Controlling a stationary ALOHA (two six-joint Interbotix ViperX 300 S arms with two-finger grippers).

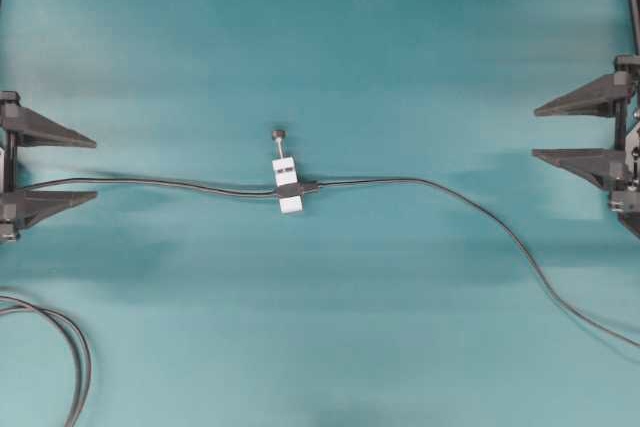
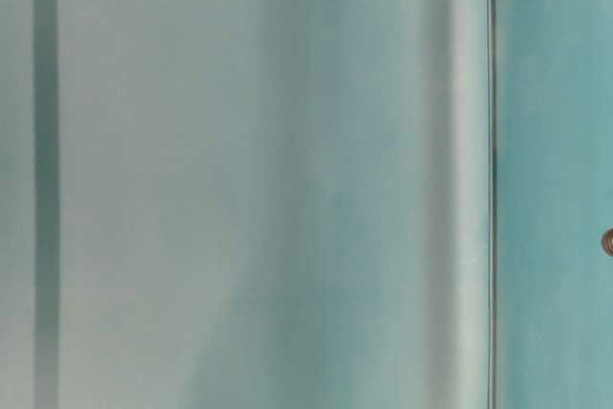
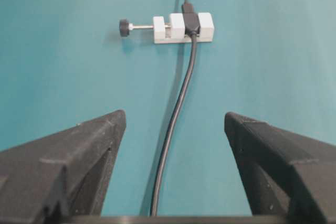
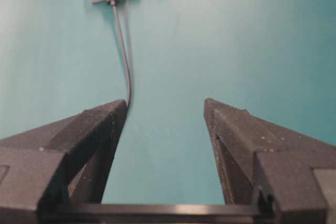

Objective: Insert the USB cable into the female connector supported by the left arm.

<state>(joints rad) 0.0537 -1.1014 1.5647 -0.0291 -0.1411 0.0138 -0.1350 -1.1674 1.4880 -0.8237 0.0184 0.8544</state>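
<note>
Grippers, left [image 1: 45, 165] and right [image 1: 585, 127], rest spread and empty at opposite table [image 1: 320, 327] edges, fingers pointing inward.

Counting now: two grippers showing, left gripper [image 1: 88, 169] and right gripper [image 1: 541, 131]. One white clamp block [image 1: 288, 186] with one black-knobbed screw [image 1: 277, 134]. Two thin cables meeting there: USB cable [image 1: 440, 190], connector cable [image 1: 150, 183]. One looped cable [image 1: 70, 342] lying at the corner.
</note>
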